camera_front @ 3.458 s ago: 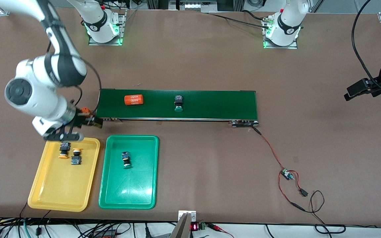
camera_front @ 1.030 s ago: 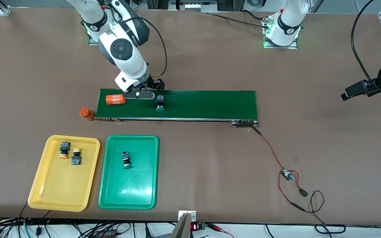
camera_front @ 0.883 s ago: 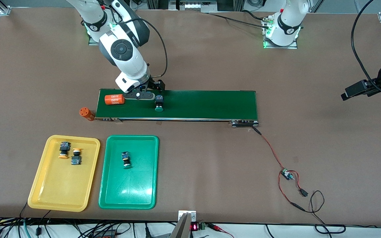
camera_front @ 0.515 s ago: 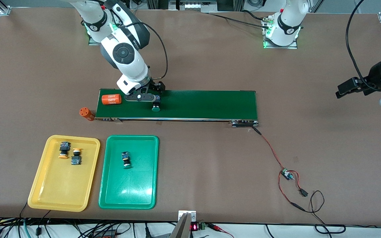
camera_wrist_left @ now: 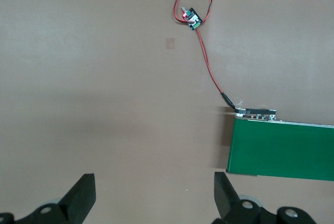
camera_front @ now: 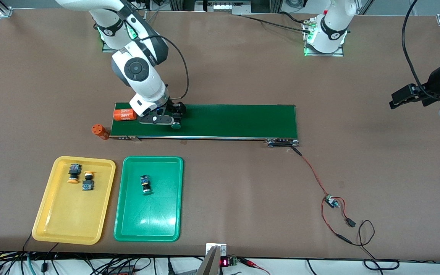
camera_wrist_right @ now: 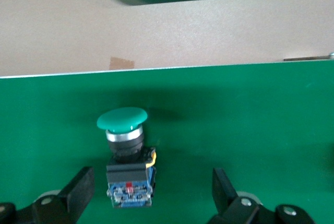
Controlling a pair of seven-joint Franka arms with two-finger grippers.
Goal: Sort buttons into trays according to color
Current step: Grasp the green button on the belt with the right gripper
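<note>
A green-capped button [camera_wrist_right: 127, 161] lies on the dark-green belt [camera_front: 235, 120] between the fingers of my right gripper [camera_wrist_right: 151, 192], which is open and low over it without touching it. In the front view only its cap [camera_front: 176, 124] shows beside the right gripper [camera_front: 168, 119]. The yellow tray [camera_front: 63, 225] holds two yellow-capped buttons [camera_front: 74, 172] [camera_front: 87, 180]. Another green-capped button [camera_front: 146, 185] lies in the green tray [camera_front: 147, 225]. My left gripper [camera_front: 397, 100] waits open over bare table past the belt's end at the left arm's end of the table, with nothing between its fingers [camera_wrist_left: 81, 198].
An orange "4680" cylinder [camera_front: 123, 114] lies on the belt near its end toward the right arm. A second orange cylinder [camera_front: 100, 131] stands on the table just off that end. Red wires and a small circuit board [camera_front: 331, 201] trail from the belt's other end.
The green button and the orange cylinder rode the belt toward the right arm's end. My right gripper followed and came down around the button. The left arm shifted slightly.
</note>
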